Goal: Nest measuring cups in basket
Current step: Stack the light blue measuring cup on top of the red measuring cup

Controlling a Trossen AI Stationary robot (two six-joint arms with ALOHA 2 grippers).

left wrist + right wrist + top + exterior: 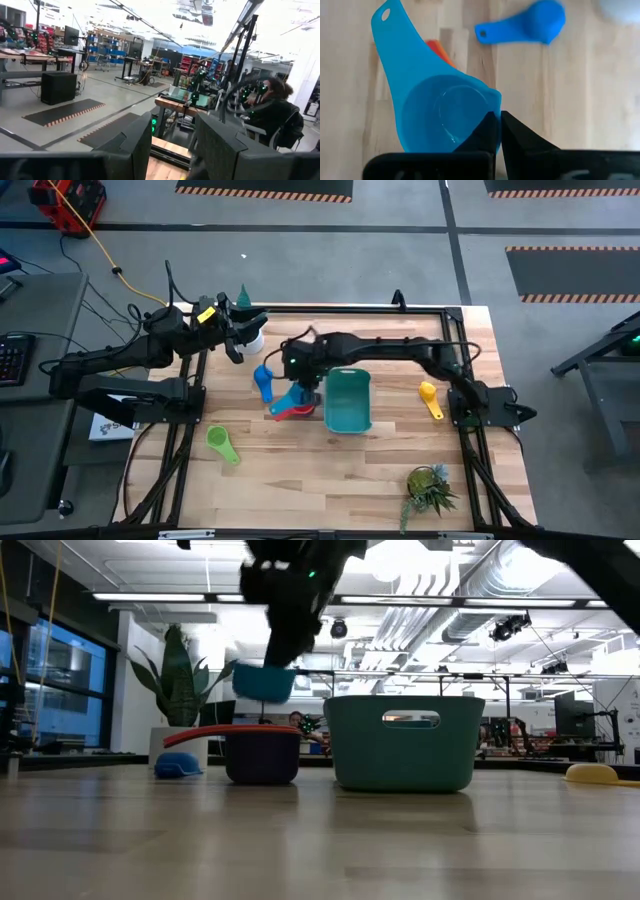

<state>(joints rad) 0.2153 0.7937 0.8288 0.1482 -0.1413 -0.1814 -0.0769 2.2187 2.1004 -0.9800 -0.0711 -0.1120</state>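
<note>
Cups wait by the basket (pixel 348 401) — the right gripper (pixel 499 131) pinches a blue cup (pixel 440 112); the low view shows it lifted above a red cup (pixel 230 734). The left gripper (pixel 172 145) is open.

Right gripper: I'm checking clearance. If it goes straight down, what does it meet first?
Probably the red cup stacked beside the basket: the right gripper holds the light blue cup above it.

Robotics lab: workbenches (pixel 182 102), monitor (pixel 70 35), hazard-striped mats (pixel 263 190).

Bright overhead lighting, blurred foreground
</note>
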